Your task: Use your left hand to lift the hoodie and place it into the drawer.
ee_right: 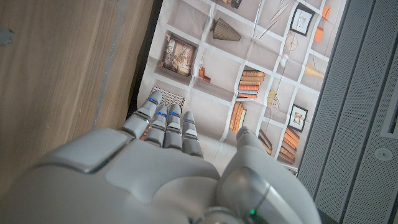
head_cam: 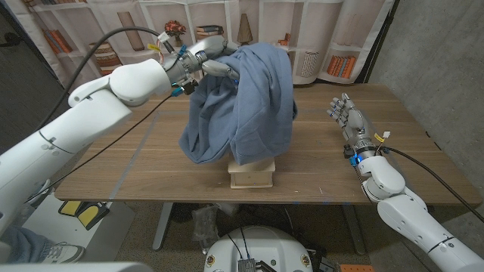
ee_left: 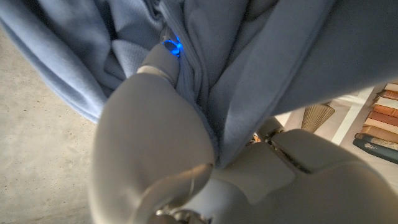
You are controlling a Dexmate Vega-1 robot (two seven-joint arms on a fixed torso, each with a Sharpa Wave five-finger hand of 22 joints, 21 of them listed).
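Observation:
My left hand [head_cam: 206, 59] grips the blue hoodie [head_cam: 246, 102] by its upper part and holds it up over the middle of the table. The cloth hangs down in folds and drapes over the small pale wooden drawer [head_cam: 252, 174] near the table's front edge, hiding the drawer's top. In the left wrist view the hand [ee_left: 161, 143] is pressed into the blue hoodie [ee_left: 261, 68], with fabric caught between the fingers. My right hand [head_cam: 349, 121] is held edge-on above the right of the table, fingers straight and apart, holding nothing; the right wrist view shows the same hand [ee_right: 168, 155].
The wooden table [head_cam: 136, 162] has bare room left and right of the drawer. Behind it hangs a backdrop printed with bookshelves [head_cam: 333, 45]. A black cable [head_cam: 113, 38] loops above my left arm.

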